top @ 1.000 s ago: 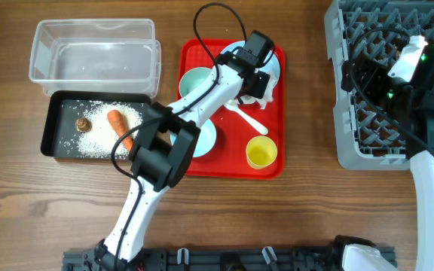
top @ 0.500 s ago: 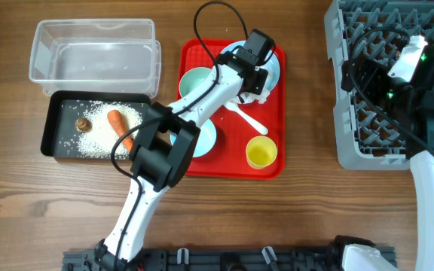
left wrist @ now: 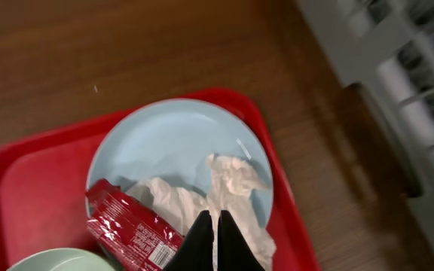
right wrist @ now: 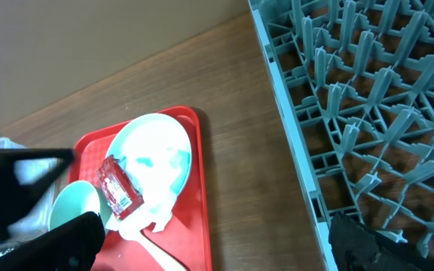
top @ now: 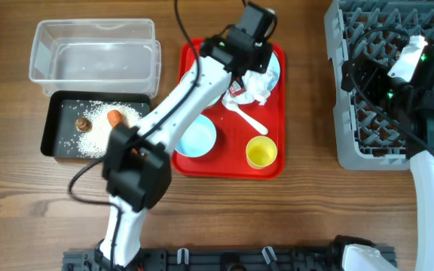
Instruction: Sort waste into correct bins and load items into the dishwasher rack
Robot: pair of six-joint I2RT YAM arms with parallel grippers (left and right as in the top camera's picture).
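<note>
My left gripper [left wrist: 215, 220] is shut and raised above the pale blue plate [left wrist: 172, 139] at the back of the red tray. A crumpled white napkin [top: 261, 84] and a red foil wrapper [top: 236, 89] lie on that plate beneath the fingertips, and nothing visibly hangs from them. A white spoon [top: 249, 117], yellow cup [top: 261, 152] and light blue bowl [top: 198, 137] are on the tray. The mint bowl [right wrist: 77, 207] is mostly hidden by the arm. The carrot [top: 115, 117], brown scrap [top: 84, 123] and rice sit in the black bin [top: 51, 124]. My right gripper [right wrist: 206, 248] is open by the rack [top: 349, 120].
The clear bin [top: 93, 56] stands behind the black one at the left. The red tray [top: 224, 162] is in the middle. Bare wood lies between the tray and the rack and along the front edge.
The left gripper shut over the napkin on the plate, then rose and swung toward the back of the tray, uncovering the wrapper and light blue bowl. The right arm stayed still.
</note>
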